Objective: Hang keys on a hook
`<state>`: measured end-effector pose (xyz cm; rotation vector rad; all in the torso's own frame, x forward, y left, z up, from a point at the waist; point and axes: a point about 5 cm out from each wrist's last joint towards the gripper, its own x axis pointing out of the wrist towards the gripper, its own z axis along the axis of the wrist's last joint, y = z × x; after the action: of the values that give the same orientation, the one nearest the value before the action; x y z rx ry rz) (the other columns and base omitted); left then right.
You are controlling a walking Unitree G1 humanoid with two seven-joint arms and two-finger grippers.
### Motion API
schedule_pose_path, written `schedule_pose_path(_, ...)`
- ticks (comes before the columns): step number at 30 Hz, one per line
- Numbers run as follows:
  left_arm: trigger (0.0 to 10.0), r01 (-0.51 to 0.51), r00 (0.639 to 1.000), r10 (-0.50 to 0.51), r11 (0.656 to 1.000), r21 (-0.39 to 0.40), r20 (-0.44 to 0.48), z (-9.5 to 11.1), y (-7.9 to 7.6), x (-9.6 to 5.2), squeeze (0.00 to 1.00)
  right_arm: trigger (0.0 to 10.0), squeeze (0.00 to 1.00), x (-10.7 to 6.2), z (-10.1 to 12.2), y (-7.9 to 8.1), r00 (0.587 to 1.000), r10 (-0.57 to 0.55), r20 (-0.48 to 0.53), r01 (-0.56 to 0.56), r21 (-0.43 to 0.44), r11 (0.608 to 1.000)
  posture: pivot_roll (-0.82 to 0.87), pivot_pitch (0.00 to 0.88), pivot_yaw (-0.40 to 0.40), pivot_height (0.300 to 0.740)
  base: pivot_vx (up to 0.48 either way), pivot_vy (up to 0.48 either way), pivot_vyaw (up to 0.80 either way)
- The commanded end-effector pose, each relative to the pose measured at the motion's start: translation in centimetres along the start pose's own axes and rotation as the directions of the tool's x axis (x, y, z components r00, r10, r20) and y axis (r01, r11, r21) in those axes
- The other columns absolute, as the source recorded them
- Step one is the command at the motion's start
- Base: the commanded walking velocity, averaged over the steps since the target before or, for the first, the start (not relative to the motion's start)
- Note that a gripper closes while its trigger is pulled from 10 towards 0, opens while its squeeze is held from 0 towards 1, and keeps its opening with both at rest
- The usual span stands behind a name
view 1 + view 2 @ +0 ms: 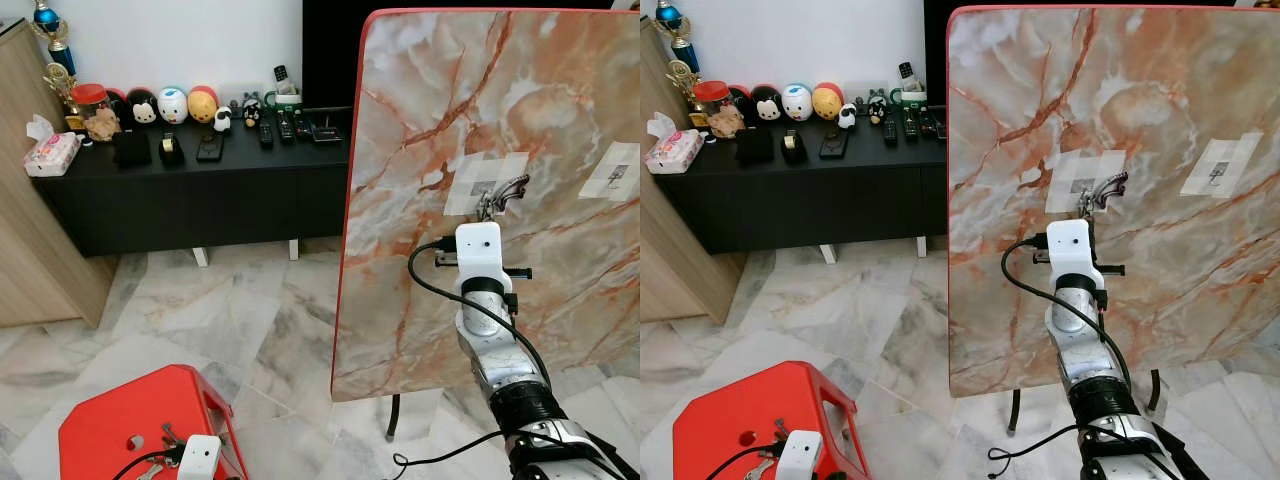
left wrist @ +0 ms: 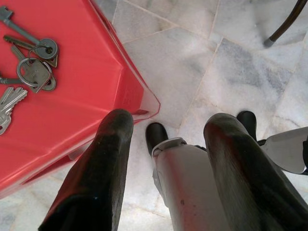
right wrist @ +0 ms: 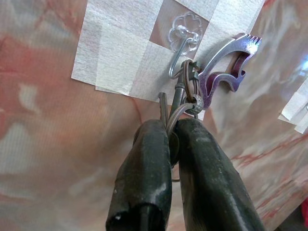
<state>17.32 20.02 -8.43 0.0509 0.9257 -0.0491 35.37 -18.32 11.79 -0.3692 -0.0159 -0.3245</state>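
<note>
While the right arm reaches up to the upright marble-patterned board with red edge (image 1: pixel 480 130), head views: right gripper (image 1: pixel 487 212) sits at the taped clear plastic hook (image 1: pixel 1087 188) on the board's left patch; a second taped hook (image 1: pixel 618 175) lies further right. Red plastic stool (image 1: pixel 120 410) near left, left gripper (image 1: pixel 780 462) low over it.

Left wrist view: fingers apart, holding nothing, beside spare metal keys on rings (image 2: pixel 33 62) lying on the stool.

Right wrist view: fingers clamped on a bunch of keys with a silver curved fob (image 3: pixel 226 62); the ring is touching the hook's wire.

Risk, my judgement: if the ring is not fully over the wire tip, release drops the bunch; pulling could peel the tape.

No readable writing or brand anywhere.
</note>
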Motion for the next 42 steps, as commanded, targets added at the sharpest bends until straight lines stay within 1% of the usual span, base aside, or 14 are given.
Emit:
schedule_pose_path(1,10.0,0.001,1.0,-0.002,1.0,-0.012,-0.007,-0.18,-0.09,-0.01,0.0,10.0,0.0,0.39,0.73,0.08,1.0,0.0,0.022,0.0,-0.004,1.0,0.05,0.0,-0.07,0.74,0.0,0.0,0.0)
schedule_pose_path(3,10.0,0.001,1.0,-0.001,1.0,-0.013,-0.006,-0.17,-0.09,-0.01,0.0,10.0,0.0,0.43,0.68,0.05,1.0,-0.001,0.018,0.002,-0.027,1.0,0.05,0.0,-0.07,0.74,0.0,0.0,0.0)
schedule_pose_path(8,10.0,0.002,1.0,-0.002,1.0,-0.016,-0.004,-0.12,-0.15,0.01,0.0,10.0,0.0,0.51,0.68,0.02,1.0,0.005,0.018,-0.004,-0.039,0.999,0.05,0.0,-0.073,0.74,0.0,0.0,0.0)
schedule_pose_path(11,10.0,0.004,1.0,-0.004,1.0,-0.016,-0.004,-0.12,-0.19,0.02,0.0,10.0,0.0,0.55,0.76,-0.01,1.0,0.01,0.028,-0.008,-0.064,0.998,0.05,0.0,-0.073,0.74,0.0,0.0,0.0)
schedule_pose_path(16,10.0,0.006,1.0,-0.006,1.0,-0.017,-0.003,-0.11,-0.26,0.02,0.0,10.0,0.0,0.57,0.54,-0.14,1.0,0.0,0.014,0.001,-0.078,0.997,0.05,0.0,-0.075,0.74,0.0,0.0,0.0)
schedule_pose_path(22,10.0,0.008,1.0,-0.008,1.0,-0.019,0.002,-0.01,-0.34,0.05,0.0,10.0,0.0,0.62,0.16,-0.34,1.0,-0.005,-0.007,0.004,-0.137,0.991,0.05,0.0,-0.076,0.74,0.0,0.0,0.0)
schedule_pose_path(27,10.0,0.007,1.0,-0.007,1.0,-0.019,0.004,0.02,-0.31,0.05,0.0,10.0,0.0,0.58,0.0,-0.46,1.0,-0.01,-0.014,0.008,-0.151,0.988,0.05,0.0,-0.076,0.74,0.0,0.0,0.0)
schedule_pose_path(31,10.0,0.006,1.0,-0.006,1.0,-0.018,0.005,0.05,-0.27,0.06,0.0,10.0,0.0,0.58,-0.05,-0.42,1.0,-0.007,-0.021,0.003,-0.143,0.99,0.05,0.0,-0.075,0.74,0.0,0.0,0.0)
schedule_pose_path(32,10.0,0.006,1.0,-0.006,1.0,-0.019,0.005,0.06,-0.26,0.06,0.0,10.0,0.07,0.57,-0.07,-0.39,1.0,-0.005,-0.023,0.001,-0.134,0.991,0.05,0.0,-0.075,0.74,0.0,0.0,0.0)
schedule_pose_path(33,10.0,0.005,1.0,-0.005,1.0,-0.018,0.005,0.07,-0.24,0.06,0.0,10.0,0.73,0.56,-0.03,-0.36,1.0,-0.004,-0.023,0.001,-0.124,0.992,0.05,0.0,-0.075,0.74,0.0,0.0,0.0)
schedule_pose_path(34,10.0,0.005,1.0,-0.005,1.0,-0.018,0.005,0.07,-0.24,0.06,0.0,10.0,0.73,0.56,-0.01,-0.34,1.0,-0.005,-0.022,0.002,-0.121,0.993,0.05,0.0,-0.075,0.74,0.0,0.0,0.0)
schedule_pose_path(35,10.0,0.005,1.0,-0.005,1.0,-0.018,0.005,0.08,-0.23,0.06,0.0,10.0,1.0,0.55,0.07,-0.29,1.0,-0.002,-0.018,0.0,-0.114,0.993,0.05,0.0,-0.074,0.74,0.0,0.0,0.0)
schedule_pose_path(42,10.0,0.005,1.0,-0.005,1.0,-0.017,0.006,0.1,-0.22,0.06,0.0,10.0,1.0,0.5,0.2,-0.16,1.0,0.005,-0.011,-0.007,-0.1,0.995,0.05,0.0,-0.074,0.74,0.0,0.0,0.0)
